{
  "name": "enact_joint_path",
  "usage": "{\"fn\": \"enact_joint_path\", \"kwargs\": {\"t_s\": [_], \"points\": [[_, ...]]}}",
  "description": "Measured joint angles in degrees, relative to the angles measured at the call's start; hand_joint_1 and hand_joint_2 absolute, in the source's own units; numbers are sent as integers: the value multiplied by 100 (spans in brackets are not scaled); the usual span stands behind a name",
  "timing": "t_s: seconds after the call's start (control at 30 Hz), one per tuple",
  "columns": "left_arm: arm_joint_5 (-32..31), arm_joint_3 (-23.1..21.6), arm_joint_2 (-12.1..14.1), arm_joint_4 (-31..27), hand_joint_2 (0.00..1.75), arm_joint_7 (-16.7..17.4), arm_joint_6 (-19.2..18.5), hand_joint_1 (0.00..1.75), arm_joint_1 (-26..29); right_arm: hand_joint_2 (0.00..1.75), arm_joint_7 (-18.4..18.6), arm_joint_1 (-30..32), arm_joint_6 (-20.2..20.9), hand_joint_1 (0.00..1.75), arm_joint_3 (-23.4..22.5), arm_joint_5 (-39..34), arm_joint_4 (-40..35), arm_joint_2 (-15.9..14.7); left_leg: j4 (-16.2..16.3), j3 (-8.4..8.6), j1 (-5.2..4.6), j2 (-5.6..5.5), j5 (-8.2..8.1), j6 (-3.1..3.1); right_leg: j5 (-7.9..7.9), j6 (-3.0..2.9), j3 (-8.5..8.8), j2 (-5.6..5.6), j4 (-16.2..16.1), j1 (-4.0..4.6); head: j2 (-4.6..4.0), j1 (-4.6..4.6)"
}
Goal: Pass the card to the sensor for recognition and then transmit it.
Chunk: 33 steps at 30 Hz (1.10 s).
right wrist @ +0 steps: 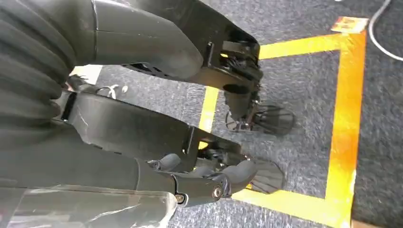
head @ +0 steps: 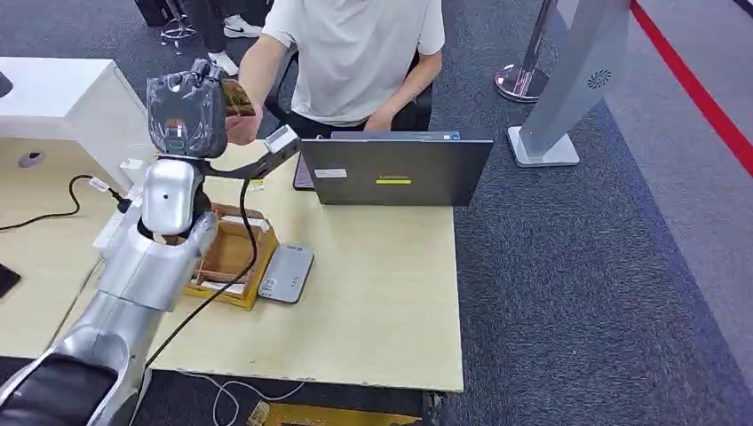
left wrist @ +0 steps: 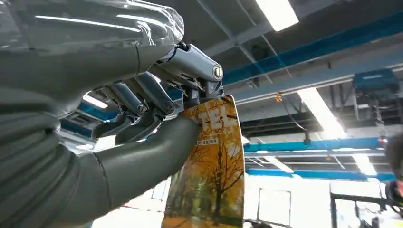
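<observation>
My left hand [head: 188, 108] is raised above the table's far edge and pinches a card [head: 238, 96] with an autumn-tree picture. In the left wrist view the thumb and fingers [left wrist: 142, 109] clamp the card [left wrist: 211, 175] near its top edge. A seated person in a white shirt reaches a hand [head: 238, 126] right up to the card; whether it grips the card I cannot tell. The flat grey sensor pad [head: 286, 273] lies on the table to the right of my left arm. My right hand [right wrist: 204, 183] hangs over the floor, holding nothing, fingers loosely extended.
A wooden box [head: 226, 257] sits beside the sensor pad. A laptop [head: 395, 169] stands at the table's [head: 382, 302] far edge with its back to me. Black cables [head: 53, 213] trail across the left of the table. A white stand [head: 568, 98] rises on the carpet at right.
</observation>
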Motion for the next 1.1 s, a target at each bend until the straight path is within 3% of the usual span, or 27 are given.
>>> {"fn": "enact_joint_path", "kwargs": {"t_s": [0.2, 0.23, 0.6, 1.1], "points": [[0, -243, -175, 1099, 175, 352, -4, 175, -856, 175, 103, -1, 192, 0, 2, 57, 0, 0, 0, 2, -1, 2, -1, -1, -1, 0, 1, 5, 0, -1, 0, 0], [0, -275, -201, 1225, 175, 380, 17, 0, -909, 175, 103, -1, 190, 0, 2, 57, 0, 0, 0, 2, -1, 2, -1, -1, -1, 0, 1, 5, 0, -1, 0, -2], [0, -330, -260, 1866, 175, 494, 59, 0, -1009, 175, 89, -1, 170, 0, 2, 41, 0, 0, -2, -1, -1, 1, -2, 0, -4, 2, 1, 5, 0, -1, 0, 0], [0, -207, 123, 1898, 175, 400, 125, 0, -729, 175, 138, -2, 102, 0, 2, 100, 0, 0, -2, -1, 0, 0, -2, 1, -5, 1, 1, 4, 1, 0, 0, -2]]}}
